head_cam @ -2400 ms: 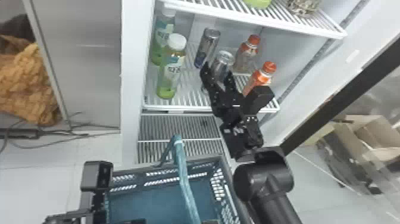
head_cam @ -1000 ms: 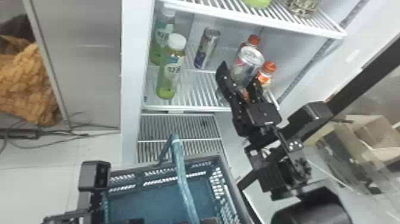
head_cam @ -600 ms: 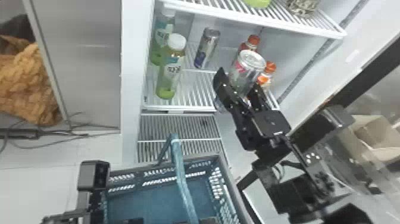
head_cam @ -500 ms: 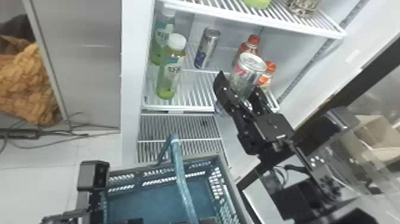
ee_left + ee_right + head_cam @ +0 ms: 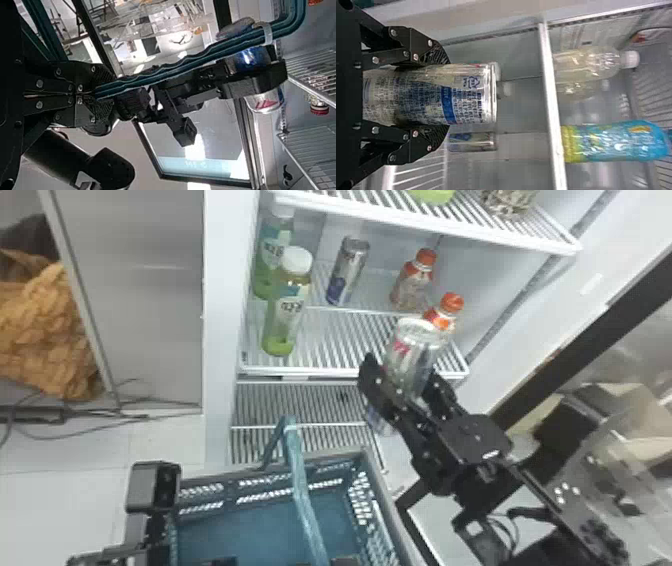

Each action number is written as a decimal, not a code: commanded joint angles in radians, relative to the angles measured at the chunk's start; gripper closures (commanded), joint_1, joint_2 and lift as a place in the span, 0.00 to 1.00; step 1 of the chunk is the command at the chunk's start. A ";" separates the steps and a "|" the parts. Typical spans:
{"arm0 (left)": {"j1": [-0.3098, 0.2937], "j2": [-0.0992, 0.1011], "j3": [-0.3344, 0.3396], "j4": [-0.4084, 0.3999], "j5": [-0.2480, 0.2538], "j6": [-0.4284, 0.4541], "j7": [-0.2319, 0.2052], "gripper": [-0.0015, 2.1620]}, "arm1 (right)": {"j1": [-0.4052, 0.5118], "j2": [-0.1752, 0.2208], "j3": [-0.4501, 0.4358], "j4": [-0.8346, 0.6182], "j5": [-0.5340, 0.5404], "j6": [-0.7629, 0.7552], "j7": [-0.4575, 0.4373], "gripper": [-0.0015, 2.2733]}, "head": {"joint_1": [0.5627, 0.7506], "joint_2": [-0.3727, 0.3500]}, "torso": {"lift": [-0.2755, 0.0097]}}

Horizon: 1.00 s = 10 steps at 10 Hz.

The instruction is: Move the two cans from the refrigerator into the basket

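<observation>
From here I can see the right gripper (image 5: 407, 379) with its fingers clamped around one silver can (image 5: 411, 352), just off the refrigerator shelf's (image 5: 350, 373) front right corner. The other can (image 5: 347, 272) stands toward that shelf's back edge, between the green bottles (image 5: 286, 310) and the orange-capped ones (image 5: 414, 282). Down in front, the left gripper (image 5: 345, 561) has its fingers closed on the handle (image 5: 302, 495) of the basket (image 5: 390, 515).
</observation>
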 commanded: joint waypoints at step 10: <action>0.000 -0.002 0.003 0.000 -0.002 -0.007 0.000 0.54 | 0.084 0.017 -0.055 -0.173 -0.073 0.502 0.000 0.33 | 0.70 0.03 | 0.00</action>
